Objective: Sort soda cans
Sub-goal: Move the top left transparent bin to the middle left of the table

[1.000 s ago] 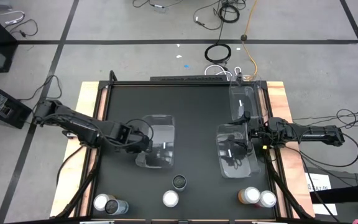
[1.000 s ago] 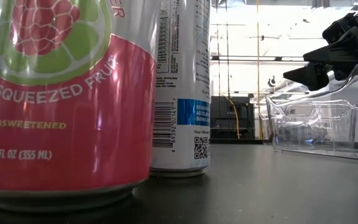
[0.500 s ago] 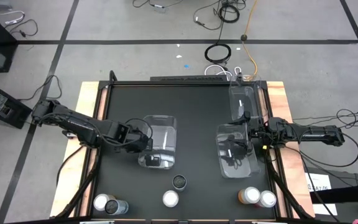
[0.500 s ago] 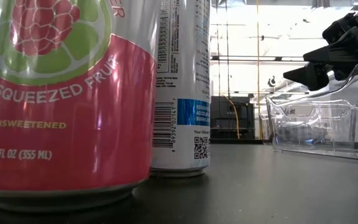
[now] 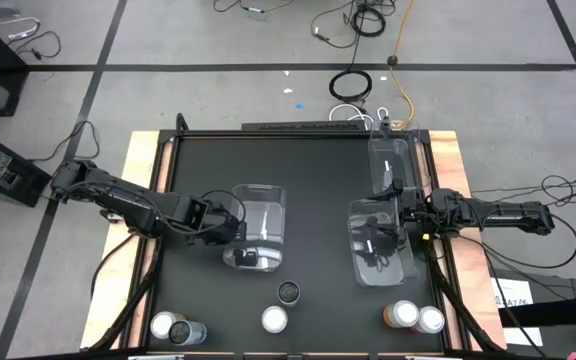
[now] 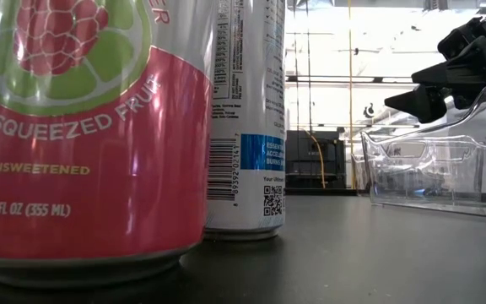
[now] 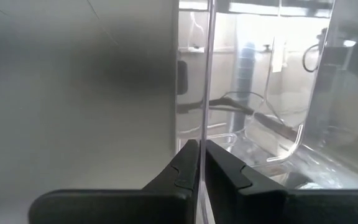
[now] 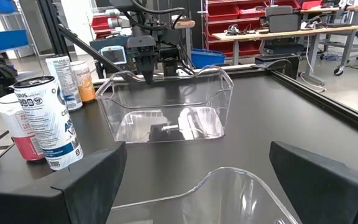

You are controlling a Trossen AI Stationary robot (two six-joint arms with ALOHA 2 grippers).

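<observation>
Left gripper (image 5: 236, 232) was clamped on the near side wall of a clear rectangular plastic bin (image 5: 258, 215) at left-centre of the black table top (image 5: 313, 180); the left wrist view showed both dark fingers (image 7: 182, 174) pressed together on the thin clear wall (image 7: 202, 74). Right gripper (image 5: 400, 214) sat over the edge of a second clear plastic bin (image 5: 380, 262) at the right side of the table, fingers (image 8: 86, 177) spread wide apart, holding nothing. A third clear bin (image 5: 388, 165) lay beyond it near the table's right rear corner.

All six soda cans stood upright along the front edge, outside the bins: a silver-topped can (image 5: 163, 324) touching a dark-topped one (image 5: 184, 332) at front left, a lone silver-topped can (image 5: 274, 319) and a dark-topped white can (image 5: 289, 292) near front centre, and an orange can (image 5: 400, 314) just beside a silver-topped can (image 5: 429, 319) at front right. The low view was filled by a pink-red can (image 6: 91, 143) with a white can (image 6: 247, 118) right behind it; could not tell if those two touched. The dark-topped white can stood just in front of the left-held bin, apart from it
</observation>
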